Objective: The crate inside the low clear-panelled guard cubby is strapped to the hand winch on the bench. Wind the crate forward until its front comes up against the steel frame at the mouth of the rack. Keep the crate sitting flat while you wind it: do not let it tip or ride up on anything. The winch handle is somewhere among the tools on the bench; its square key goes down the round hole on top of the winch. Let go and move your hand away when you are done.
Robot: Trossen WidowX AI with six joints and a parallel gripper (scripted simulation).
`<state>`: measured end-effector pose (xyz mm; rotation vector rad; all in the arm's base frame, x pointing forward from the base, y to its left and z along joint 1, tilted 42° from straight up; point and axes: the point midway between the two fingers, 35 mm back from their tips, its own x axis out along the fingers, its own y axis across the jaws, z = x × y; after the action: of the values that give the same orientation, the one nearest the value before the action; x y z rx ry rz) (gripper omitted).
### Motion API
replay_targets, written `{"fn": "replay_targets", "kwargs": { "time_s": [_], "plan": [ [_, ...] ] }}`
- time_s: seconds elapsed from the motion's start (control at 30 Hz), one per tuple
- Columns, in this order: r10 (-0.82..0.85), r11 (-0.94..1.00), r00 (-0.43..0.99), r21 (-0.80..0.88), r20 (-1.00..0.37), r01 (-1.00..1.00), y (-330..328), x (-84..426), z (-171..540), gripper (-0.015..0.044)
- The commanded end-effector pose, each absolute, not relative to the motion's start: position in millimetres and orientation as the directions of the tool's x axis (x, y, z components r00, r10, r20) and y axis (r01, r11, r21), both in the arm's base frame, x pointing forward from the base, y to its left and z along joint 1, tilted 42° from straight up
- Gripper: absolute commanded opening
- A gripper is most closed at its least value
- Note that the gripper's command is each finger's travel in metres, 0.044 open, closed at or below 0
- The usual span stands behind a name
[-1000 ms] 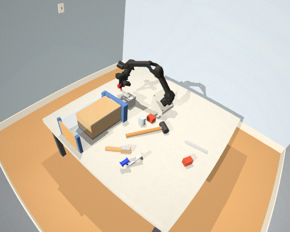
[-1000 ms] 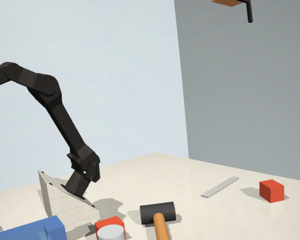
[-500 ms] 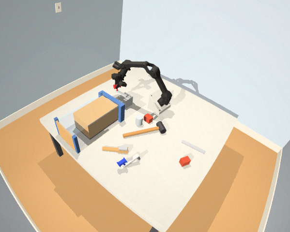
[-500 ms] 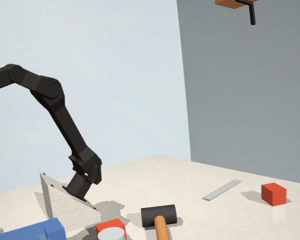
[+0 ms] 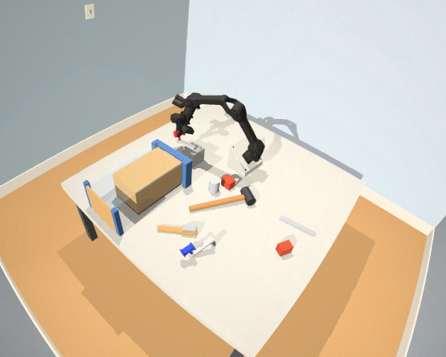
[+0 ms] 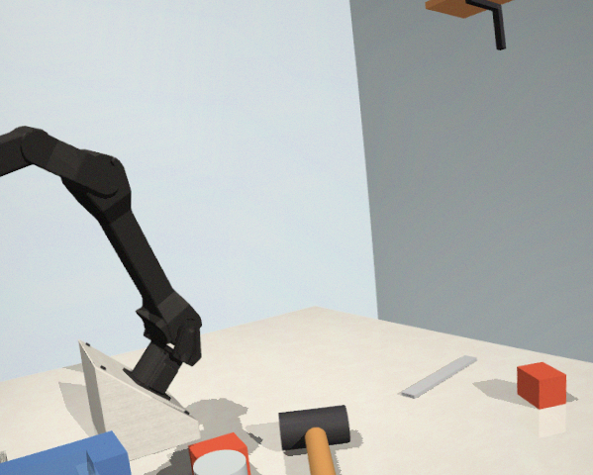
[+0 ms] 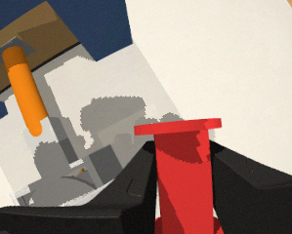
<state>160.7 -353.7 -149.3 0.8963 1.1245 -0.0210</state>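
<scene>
My gripper (image 5: 179,134) (image 7: 175,146) is shut on the red grip of the winch handle (image 5: 175,134) (image 7: 186,187), beside and above the grey winch (image 5: 196,154) (image 7: 105,165). The handle's pale arm (image 5: 187,144) reaches from the grip over the winch top; whether its key sits in the hole is hidden. The tan crate (image 5: 147,169) (image 7: 35,30) sits flat, its front at the blue steel frame (image 5: 173,151) (image 7: 111,29); I cannot tell whether they touch. An orange strap (image 7: 25,93) runs from the crate's front towards the winch.
A white cylinder (image 5: 214,185) (image 6: 219,464) and a red block (image 5: 228,181) (image 6: 219,444) stand near the frame. A mallet (image 5: 219,202) (image 6: 314,427), orange-handled tool (image 5: 170,229), blue-knobbed crank (image 5: 187,249), flat bar (image 5: 297,225) (image 6: 440,376) and another red block (image 5: 284,248) (image 6: 541,386) lie farther off.
</scene>
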Motion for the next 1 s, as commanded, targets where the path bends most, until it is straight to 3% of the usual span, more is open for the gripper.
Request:
{"fn": "replay_targets", "kwargs": {
  "time_s": [0.0,0.97],
  "plan": [
    [0.42,0.675,0.493,0.625,-0.762,0.392,-348,189,-143,0.0],
    [0.421,0.674,0.494,0.627,-0.761,0.391,-338,216,-131,0.0]
  ]
}}
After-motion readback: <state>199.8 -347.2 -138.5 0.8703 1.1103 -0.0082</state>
